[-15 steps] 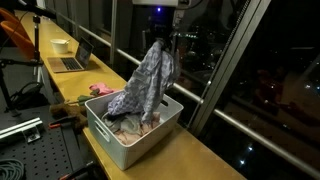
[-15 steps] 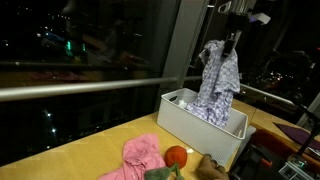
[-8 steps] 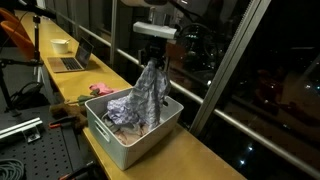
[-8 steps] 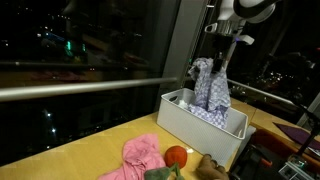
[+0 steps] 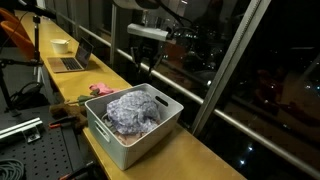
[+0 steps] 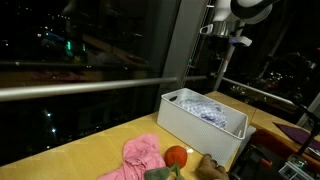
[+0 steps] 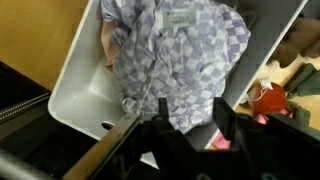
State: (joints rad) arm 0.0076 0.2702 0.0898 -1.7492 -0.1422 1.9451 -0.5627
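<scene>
The robot's hand [image 5: 146,66] hangs above the white rectangular plastic bin [image 5: 152,140], and the wrist view shows its two dark fingers spread apart, gripping nothing, with the fabric visible in the gap between them. The lavender-and-white checked cloth [image 5: 133,108] lies crumpled inside the bin, heaped about level with the rim and clear of the fingers; in the wrist view it [image 7: 180,55] fills most of the tub, with a strip of bare white floor [image 7: 85,95] showing along one side. In an exterior view the hand [image 6: 221,62] sits over the far end of the bin [image 6: 190,128], close in front of the dark window glass and its upright frame. The bin's four walls ring the cloth, and its top is open beneath the hand. On the light wooden bench [image 5: 195,155] a crumpled pink cloth [image 6: 140,155] lies just beside the bin, with a round orange-red ball-like object [image 6: 176,156] next to it; both sit near the tub's outer wall. Farther along the bench, well apart, stand an open laptop [image 5: 70,62] and a small white bowl [image 5: 61,45].
</scene>
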